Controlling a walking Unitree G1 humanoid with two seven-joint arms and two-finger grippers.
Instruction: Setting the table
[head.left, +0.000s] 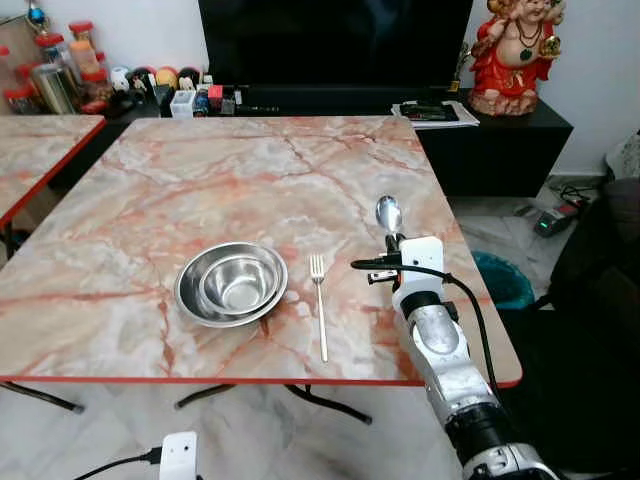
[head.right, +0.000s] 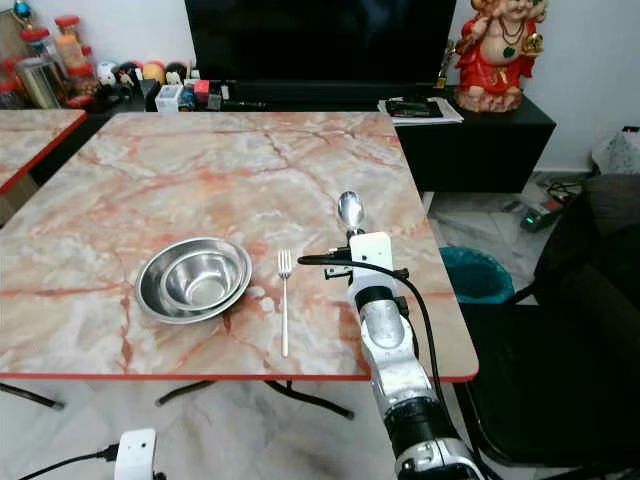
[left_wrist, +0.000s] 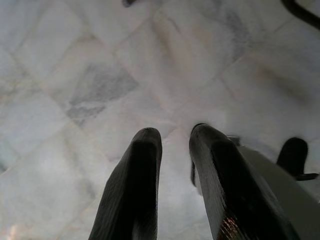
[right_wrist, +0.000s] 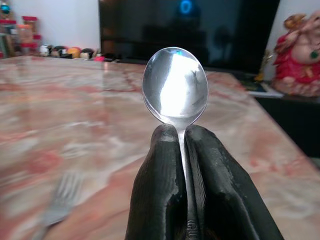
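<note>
A steel bowl (head.left: 232, 282) nested in a second one rests on the marble table (head.left: 200, 190) near its front edge. Just right of it lies a fork (head.left: 320, 305), tines pointing away from me. My right gripper (right_wrist: 181, 137) is shut on a spoon (right_wrist: 175, 85), whose bowl (head.left: 388, 213) sticks up above the fingers. It hovers over the table's right side, to the right of the fork. My left gripper (left_wrist: 175, 142) hangs low over the tiled floor, its fingers (left_wrist: 135, 180) slightly apart with nothing between them.
A black TV unit (head.left: 470, 130) with a red statue (head.left: 515, 50) stands behind the table. Jars and small items (head.left: 70, 70) crowd the back left. A second table (head.left: 35, 150) is at the left, a teal bin (head.left: 500, 280) and a dark chair (head.left: 600, 300) at the right.
</note>
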